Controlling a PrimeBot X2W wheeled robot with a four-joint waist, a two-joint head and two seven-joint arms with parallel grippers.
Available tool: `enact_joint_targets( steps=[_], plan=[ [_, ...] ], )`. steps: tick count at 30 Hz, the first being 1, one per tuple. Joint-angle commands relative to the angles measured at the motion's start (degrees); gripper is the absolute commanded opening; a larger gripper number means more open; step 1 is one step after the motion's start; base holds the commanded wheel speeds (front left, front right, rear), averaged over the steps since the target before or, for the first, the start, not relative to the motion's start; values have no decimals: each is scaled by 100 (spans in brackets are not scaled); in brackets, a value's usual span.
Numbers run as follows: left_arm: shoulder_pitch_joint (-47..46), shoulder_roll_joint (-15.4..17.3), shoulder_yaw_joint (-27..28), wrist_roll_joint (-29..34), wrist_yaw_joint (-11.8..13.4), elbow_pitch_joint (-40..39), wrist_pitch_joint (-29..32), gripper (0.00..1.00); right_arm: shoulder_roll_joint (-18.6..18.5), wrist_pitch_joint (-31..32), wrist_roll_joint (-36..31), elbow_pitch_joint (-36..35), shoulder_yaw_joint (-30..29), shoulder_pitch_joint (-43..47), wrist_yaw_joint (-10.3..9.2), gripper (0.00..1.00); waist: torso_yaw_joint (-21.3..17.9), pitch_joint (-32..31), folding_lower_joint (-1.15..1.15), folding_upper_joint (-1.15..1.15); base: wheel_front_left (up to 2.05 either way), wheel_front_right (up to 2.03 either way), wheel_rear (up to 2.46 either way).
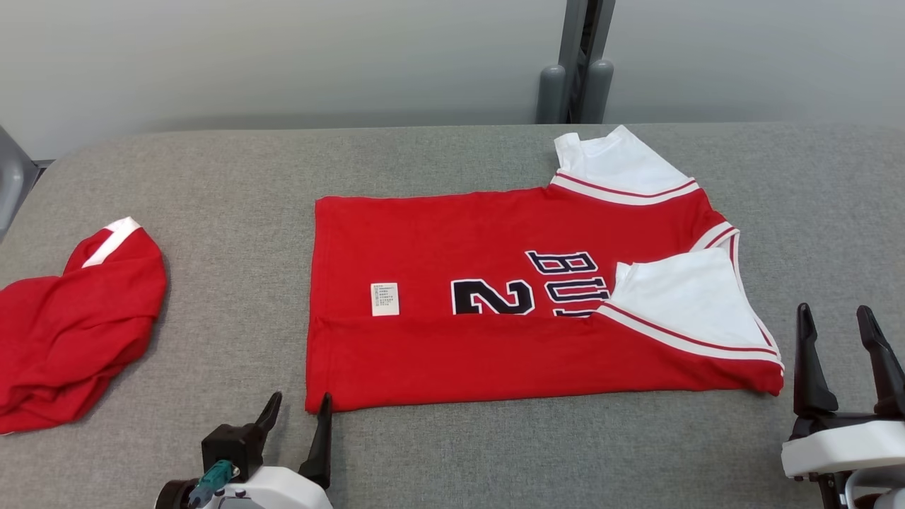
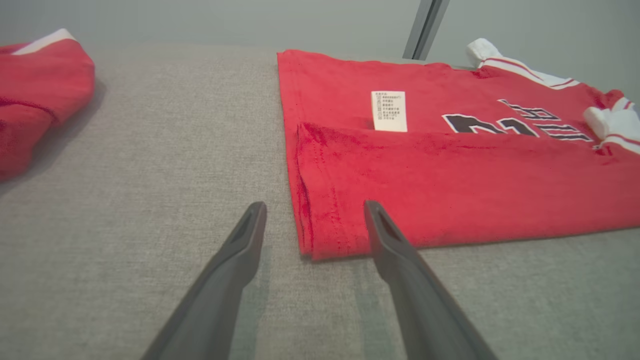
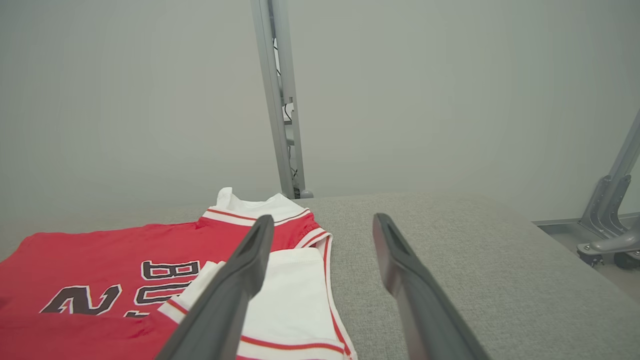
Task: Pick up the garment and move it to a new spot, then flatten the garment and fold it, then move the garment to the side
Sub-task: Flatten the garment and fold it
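A red garment (image 1: 452, 240) with white sleeves, black lettering and a white label lies flat in the middle of the grey table (image 1: 452, 452). Its near long edge is folded up over the front, and the near white sleeve is folded inward. My left gripper (image 1: 298, 411) is open just short of the garment's near left corner (image 2: 312, 245), one finger by the hem and the other over bare table. Off the garment's near right corner, my right gripper (image 1: 841, 322) stands open above the table. The right wrist view looks past the white sleeve (image 3: 290, 295).
A second red garment (image 1: 71, 332) with a white stripe lies bunched at the table's left edge, also seen as a red heap (image 2: 35, 90) in the left wrist view. A grey post (image 1: 576, 63) rises behind the table. A metal frame (image 3: 607, 220) stands beyond the right edge.
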Motion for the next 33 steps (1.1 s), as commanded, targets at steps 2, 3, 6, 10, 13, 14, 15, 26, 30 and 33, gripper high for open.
enact_joint_targets(
  steps=[2, 3, 6, 10, 13, 14, 15, 26, 30, 33],
  plan=[
    [-166, 25, -34, -65, 78, 241, 73, 100, -41, -31, 5, 26, 11, -10, 1, 100, -24, 14, 0, 0, 0, 0, 0],
    [-210, 24, -52, -94, 102, 333, 92, 100, -38, -31, 7, 34, 16, -23, 1, 100, -31, 21, 0, 0, 0, 0, 0],
    [-312, 29, -101, -187, 100, 548, 97, 100, -31, -31, 11, 54, 31, -58, 1, 100, -57, 37, 0, 0, 0, 0, 0],
    [-458, 29, -188, -356, 35, 771, 155, 100, -31, -31, 24, 74, 31, -75, 1, 100, -89, 62, 0, 0, 0, 0, 0],
    [-563, 27, -271, -386, 10, 937, 257, 100, -32, -31, 27, 79, 36, -81, 1, 100, -114, 79, 0, 0, 0, 0, 0],
    [-595, 27, -288, -420, 12, 970, 274, 100, -30, -31, 26, 82, 31, -85, 1, 100, -121, 85, 0, 0, 0, 0, 0],
    [-616, 26, -324, -423, -13, 1002, 288, 46, -27, -30, 26, 87, 26, -92, 1, 100, -128, 89, 0, 0, 0, 0, 0],
    [-719, 31, -455, -557, -102, 1092, 143, 0, 45, -26, 159, 660, -221, -153, 1, 100, -72, 117, 0, 0, 0, 0, 0],
    [-706, 47, -503, -547, -128, 1027, 78, 0, 47, 19, 391, 1328, -266, -356, 1, 100, 23, 147, 0, 0, 0, 0, 0],
    [-718, 56, -553, -537, -155, 948, 57, 0, 18, 217, 726, 1948, -207, -615, 1, 100, 107, 194, 0, 0, 0, 0, 0]
  ],
)
